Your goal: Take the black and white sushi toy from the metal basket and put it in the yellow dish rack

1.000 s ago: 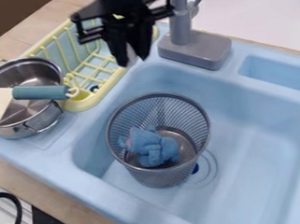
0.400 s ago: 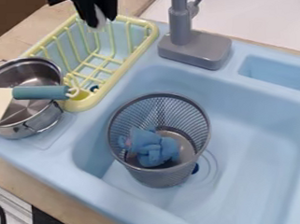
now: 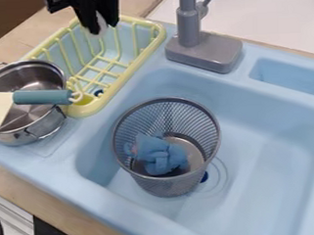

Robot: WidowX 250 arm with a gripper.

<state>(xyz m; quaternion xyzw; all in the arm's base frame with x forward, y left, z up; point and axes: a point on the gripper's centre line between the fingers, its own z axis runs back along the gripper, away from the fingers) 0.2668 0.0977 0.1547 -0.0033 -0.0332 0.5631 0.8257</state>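
At toy sink (image 3: 269,149), w/ black gripper (image 3: 102,28) over far end of yellow rack (image 3: 155,41). Can't tell if wide, narrow or gripping; btwn the tips, small pale shape (image 3: 102,21), whitish, smooth-looking, mostly hidden, too blurred to name. Directly under gripper, rack w/ slim pale-yellow bars, rounded rim, light blue visible btwn bars. Camera-side & L of gripper, shiny steel pot (image 3: 20,136) w/ loop handles, bearing spatula (image 3: 44,97) across top: cream blade, teal grip, pale hanging loop nr rack's near end. Farther camera-side & slightly R of gripper, well apart from it, round gray mesh basket (image 3: 168,186), standing in light-blue basin & containing crumpled blue soft item (image 3: 158,153) at bottom. Just R of gripper & rack, gray faucet (image 3: 206,51) on sink's back edge, w/ small recessed compartment (image 3: 292,79) farther R.
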